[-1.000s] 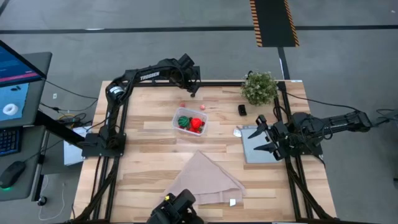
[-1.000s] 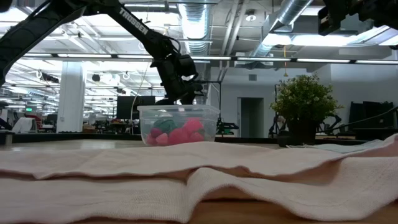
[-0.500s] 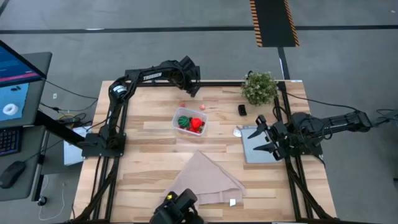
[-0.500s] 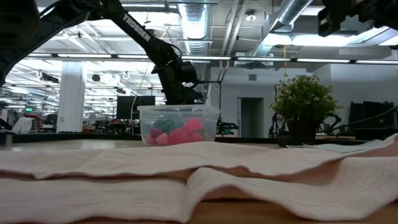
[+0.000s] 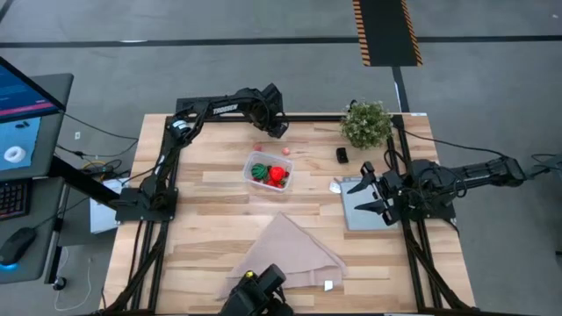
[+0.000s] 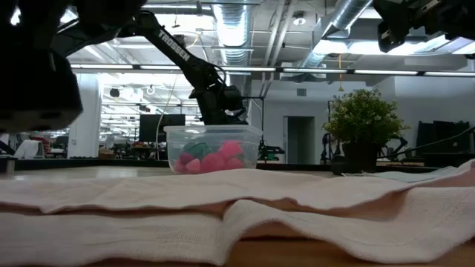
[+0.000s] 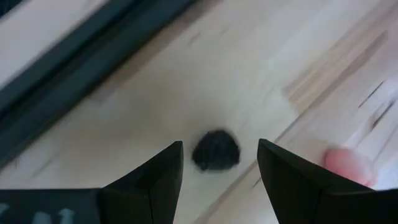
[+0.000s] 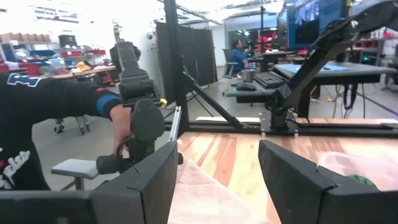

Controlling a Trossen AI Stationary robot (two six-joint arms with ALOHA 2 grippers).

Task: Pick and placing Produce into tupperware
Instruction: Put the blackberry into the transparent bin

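Your left gripper (image 7: pixel 217 165), jaws spread, hovers over one dark berry (image 7: pixel 216 150) at top centre; one pink berry (image 7: pixel 348 165) lies beside. The tupperware (image 5: pixel 269 171) holds several pieces centrally. The right gripper (image 5: pixel 362 197), also spread, waits right.

My two arms are black, with white TROSSEN letters on the left arm (image 5: pixel 219 109).
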